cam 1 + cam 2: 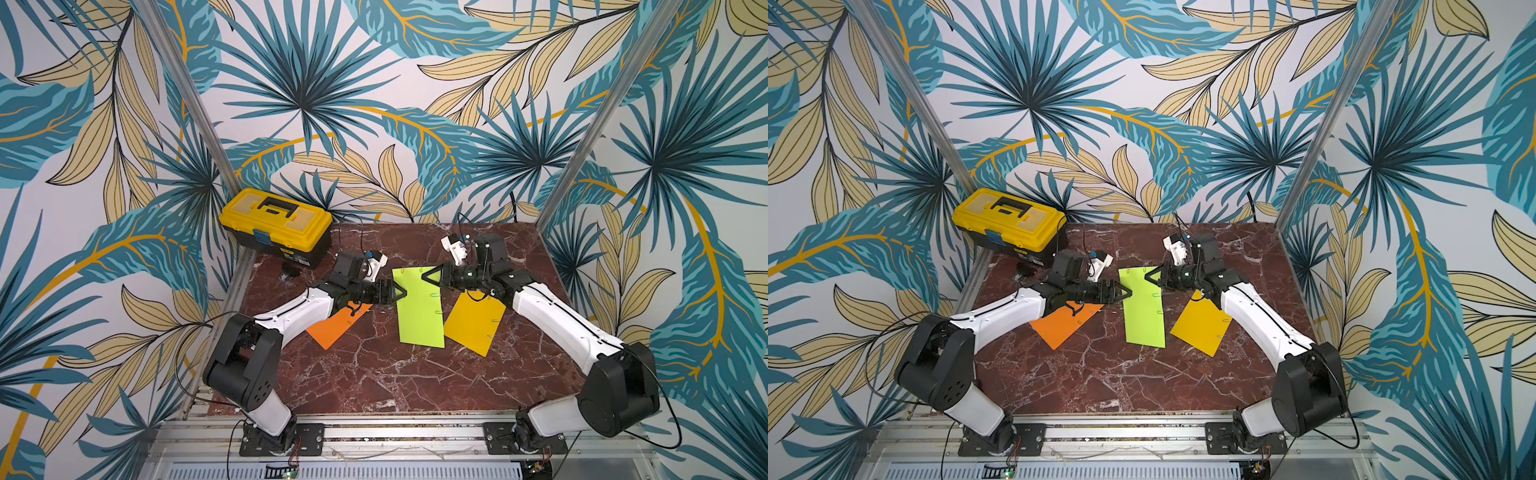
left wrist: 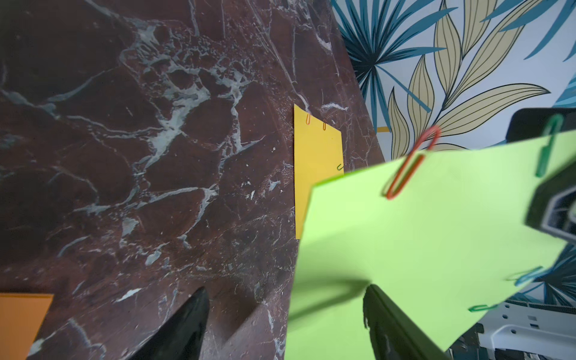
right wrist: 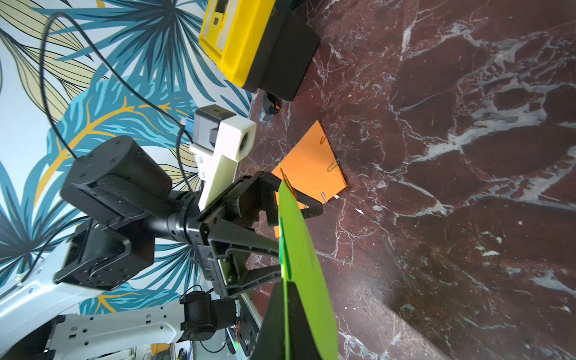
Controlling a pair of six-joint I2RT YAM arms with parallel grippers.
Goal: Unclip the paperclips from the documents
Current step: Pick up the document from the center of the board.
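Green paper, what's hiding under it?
Under the green paper only marble table shows at its edges. Its middle covers the rest, so anything beneath is hidden.

The marble-look surface (image 1: 374, 374) is dark reddish-brown, veined white. A rectangular orange paper sheet (image 1: 332, 328), a lime green paper sheet (image 1: 417, 311) and a golden yellow paper sheet (image 1: 473, 324) are plain. One bent-wire paperclip (image 2: 411, 165) is red, a second paperclip (image 2: 547, 146) green. The plastic toolbox (image 1: 274, 216) is yellow over black. The printed wall (image 1: 374, 83) shows teal and tan leaves on white.
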